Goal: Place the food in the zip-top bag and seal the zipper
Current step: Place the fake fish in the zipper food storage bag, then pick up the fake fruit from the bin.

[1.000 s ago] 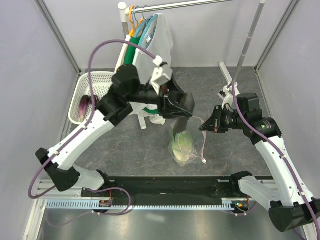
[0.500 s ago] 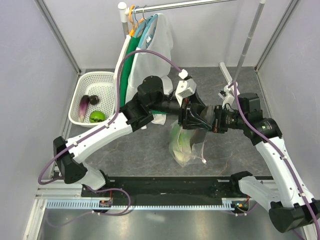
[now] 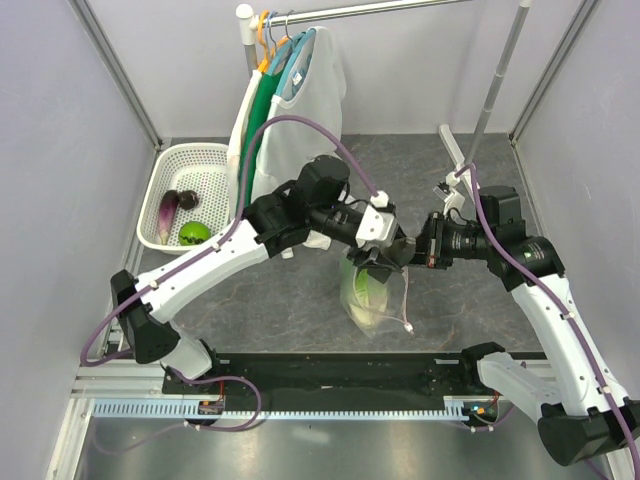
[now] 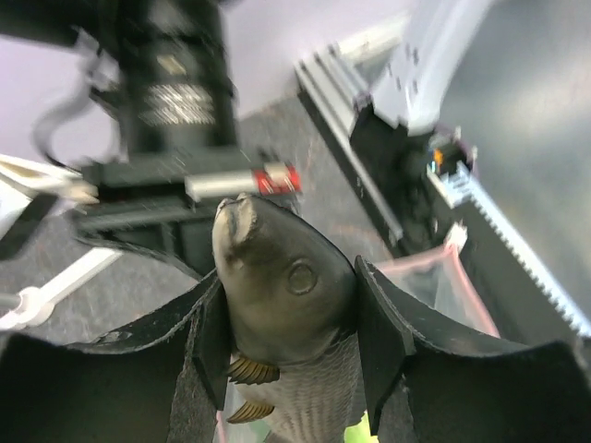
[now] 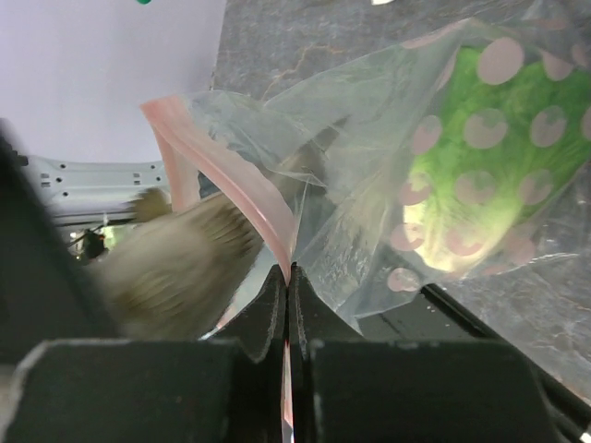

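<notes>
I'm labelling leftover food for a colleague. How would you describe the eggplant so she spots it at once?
Find the white basket by the left wall, beside the hanging clothes. The eggplant lies along its left side, near a round green fruit. It is the only long purple piece there, paler at its near end.

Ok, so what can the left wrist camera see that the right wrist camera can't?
Only the left wrist view shows the eye and mouth of the fish, gripped by the left tool. Only the right wrist view clearly shows the lettuce inside the zip-top bag and the right tool pinched shut on the pink zipper. Both show the fish, blurry in the right one, and the bag's pink edge.
</notes>
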`<state>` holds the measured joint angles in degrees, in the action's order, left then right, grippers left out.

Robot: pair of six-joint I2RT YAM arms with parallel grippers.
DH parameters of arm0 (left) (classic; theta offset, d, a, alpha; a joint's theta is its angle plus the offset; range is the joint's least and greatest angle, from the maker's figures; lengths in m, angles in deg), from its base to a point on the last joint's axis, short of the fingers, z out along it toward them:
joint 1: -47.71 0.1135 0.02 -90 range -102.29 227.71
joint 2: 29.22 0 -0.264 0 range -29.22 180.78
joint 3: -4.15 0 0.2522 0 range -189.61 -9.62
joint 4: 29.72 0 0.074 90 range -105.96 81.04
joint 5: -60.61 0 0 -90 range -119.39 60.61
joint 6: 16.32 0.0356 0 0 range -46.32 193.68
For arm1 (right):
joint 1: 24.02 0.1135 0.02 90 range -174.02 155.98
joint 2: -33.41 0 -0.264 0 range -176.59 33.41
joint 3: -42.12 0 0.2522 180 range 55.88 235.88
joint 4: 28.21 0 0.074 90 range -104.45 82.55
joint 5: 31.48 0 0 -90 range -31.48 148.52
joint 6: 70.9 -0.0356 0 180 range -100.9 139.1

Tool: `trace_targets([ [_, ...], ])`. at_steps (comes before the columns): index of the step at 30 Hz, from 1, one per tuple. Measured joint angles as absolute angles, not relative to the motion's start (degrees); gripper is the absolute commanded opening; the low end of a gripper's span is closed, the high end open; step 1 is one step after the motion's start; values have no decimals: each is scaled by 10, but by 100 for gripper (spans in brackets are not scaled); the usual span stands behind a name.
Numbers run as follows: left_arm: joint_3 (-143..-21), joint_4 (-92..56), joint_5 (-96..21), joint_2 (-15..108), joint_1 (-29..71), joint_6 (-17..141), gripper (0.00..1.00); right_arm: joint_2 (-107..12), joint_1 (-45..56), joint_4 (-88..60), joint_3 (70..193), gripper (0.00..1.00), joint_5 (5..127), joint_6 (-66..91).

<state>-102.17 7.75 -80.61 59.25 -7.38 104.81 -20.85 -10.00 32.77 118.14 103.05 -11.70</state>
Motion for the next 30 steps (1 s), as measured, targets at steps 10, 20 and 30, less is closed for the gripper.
trace_targets([
  [10, -965, 170, -779, 568, -37, 1199, 100, -248, -103, 325, 1181, 0, 1108, -150],
  [20, -974, 138, -840, 414, 185, 930, 93, -278, -103, 307, 1181, 0, 1131, -167],
  [30, -928, 141, -880, 326, 684, 729, 89, -285, -103, 302, 1181, 0, 1120, -164],
])
